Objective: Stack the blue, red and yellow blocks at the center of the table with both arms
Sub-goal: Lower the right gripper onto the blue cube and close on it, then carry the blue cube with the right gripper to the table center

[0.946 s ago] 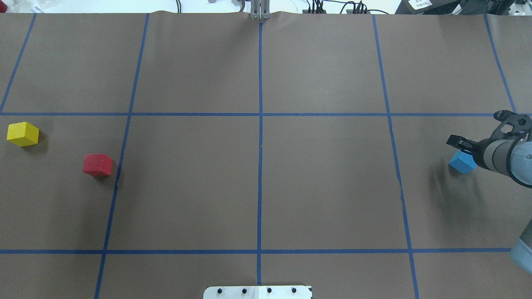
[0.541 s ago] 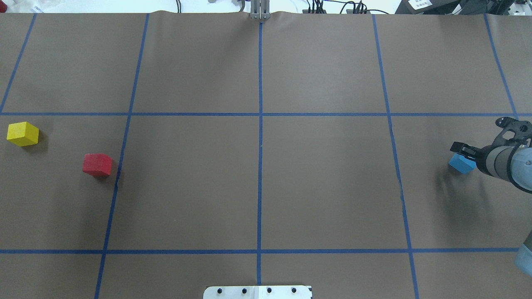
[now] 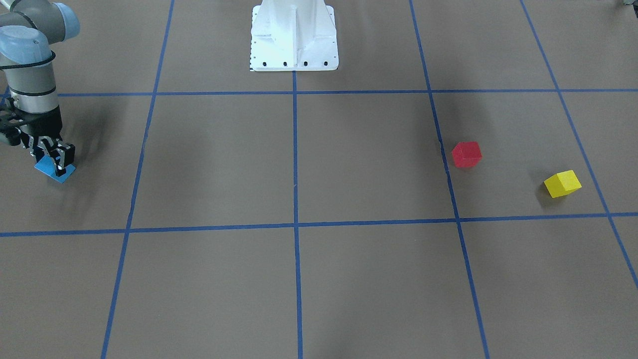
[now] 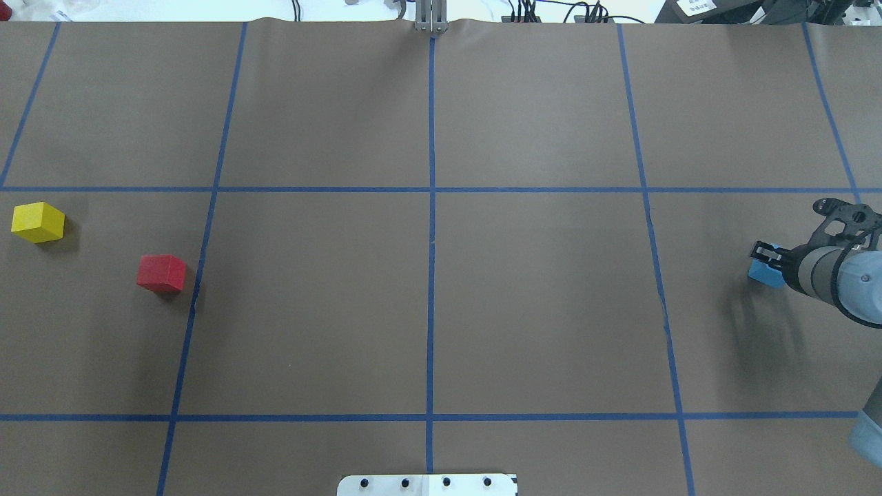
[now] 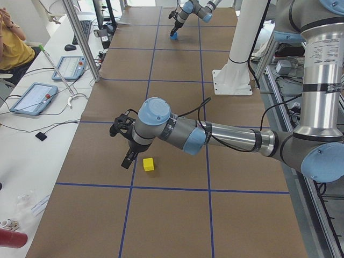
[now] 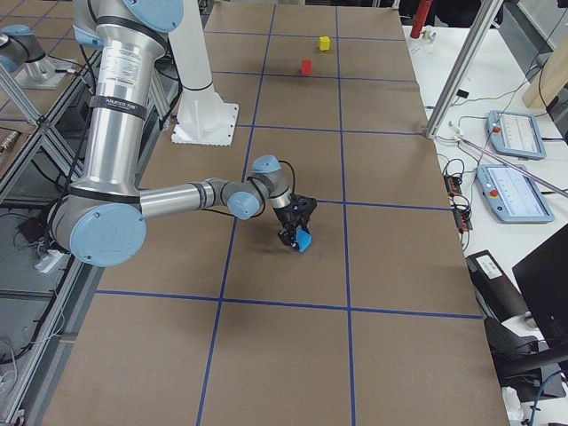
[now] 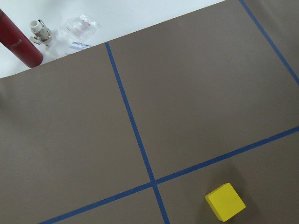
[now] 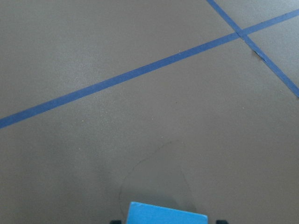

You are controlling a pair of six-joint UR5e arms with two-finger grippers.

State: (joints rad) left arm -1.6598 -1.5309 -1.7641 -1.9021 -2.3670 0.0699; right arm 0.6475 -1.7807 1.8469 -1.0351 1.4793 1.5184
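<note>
In the front-facing view the right jaws slant down at the table (image 3: 299,164). One finger stands on each side of the blue block (image 3: 55,173), which rests on the table directly between them. The red block (image 3: 466,154) and the yellow block (image 3: 562,183) lie well apart from these jaws, the yellow one farther off.

From overhead, the blue block (image 4: 761,270) pokes out from under the right jaws, partly covered by the wrist. The red block (image 4: 161,273) and yellow block (image 4: 38,222) sit far across the table from them.

In the exterior left view the left jaws hang over the table with the yellow block (image 5: 148,164) just beside their tips. I cannot tell how far open they are.

In the exterior right view the blue block (image 6: 303,240) is at the tips of the right jaws.

The left wrist view shows no fingers. The yellow block (image 7: 224,207) lies ahead, near a crossing of blue tape lines (image 7: 153,182).

In the right wrist view the blue block (image 8: 166,213) sits between two dark fingertips (image 8: 116,221). A thin strip of table shows on each side, so the right jaws are spread slightly wider than the block and hold nothing.
</note>
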